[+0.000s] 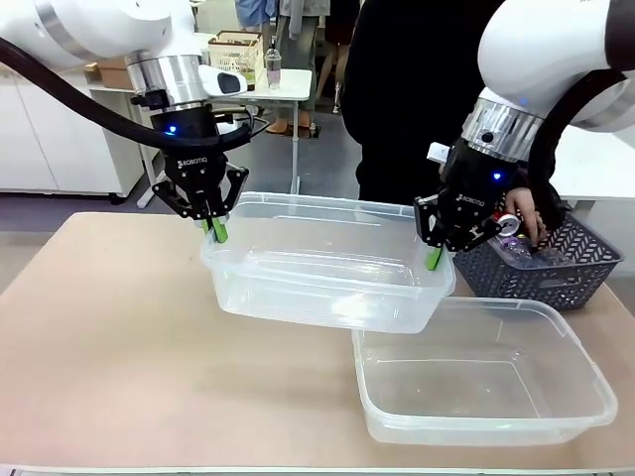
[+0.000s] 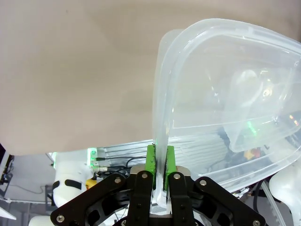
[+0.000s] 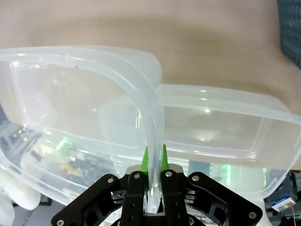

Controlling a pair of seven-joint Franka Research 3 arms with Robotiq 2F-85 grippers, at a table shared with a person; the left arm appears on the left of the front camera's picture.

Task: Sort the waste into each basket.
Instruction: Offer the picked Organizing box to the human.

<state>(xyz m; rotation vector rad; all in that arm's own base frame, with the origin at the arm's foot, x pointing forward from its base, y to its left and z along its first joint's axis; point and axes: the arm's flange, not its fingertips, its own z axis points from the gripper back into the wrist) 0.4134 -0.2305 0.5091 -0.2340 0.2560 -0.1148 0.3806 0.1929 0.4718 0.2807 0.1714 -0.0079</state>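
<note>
One clear tub (image 1: 317, 288) is being held over the counter (image 1: 119, 337) by both short-end rims, slightly tilted. Its near-R corner is overlapping the far-L corner of the 2nd clear tub (image 1: 476, 431), which is lying on the counter, front R. The L rim is being pinched btwn the green pads of the L hand (image 1: 215, 230). The R rim is being pinched likewise by the R hand (image 1: 434, 260). Further R, a person's fingers (image 1: 523, 213) are being dipped into a dark grey basket (image 1: 571, 283) holding waste (image 1: 518, 248).
</note>
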